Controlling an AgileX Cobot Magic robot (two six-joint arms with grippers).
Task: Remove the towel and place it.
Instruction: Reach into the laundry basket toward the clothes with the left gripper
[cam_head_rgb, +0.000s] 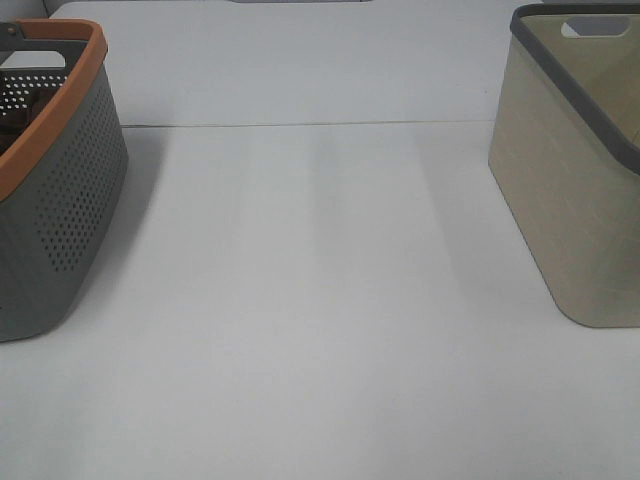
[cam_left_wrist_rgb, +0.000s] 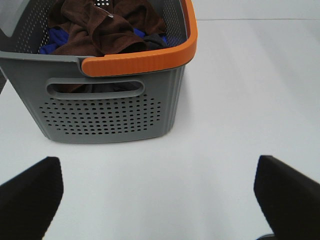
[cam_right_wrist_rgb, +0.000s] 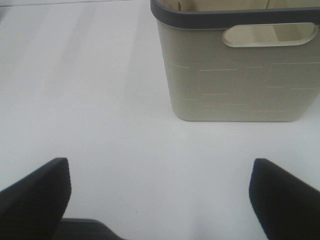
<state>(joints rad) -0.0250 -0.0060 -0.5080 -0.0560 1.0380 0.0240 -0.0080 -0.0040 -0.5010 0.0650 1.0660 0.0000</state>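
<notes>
The dark brown towel lies crumpled inside a grey perforated basket with an orange rim, on top of blue cloth. The same basket stands at the left edge of the exterior view; a dark patch shows inside its open top. My left gripper is open and empty, over the table in front of the basket. My right gripper is open and empty, in front of a beige basket with a dark grey rim. Neither gripper shows in the exterior view.
The beige basket stands at the right edge of the exterior view. A white table spans the space between the two baskets. A seam crosses the table towards the back.
</notes>
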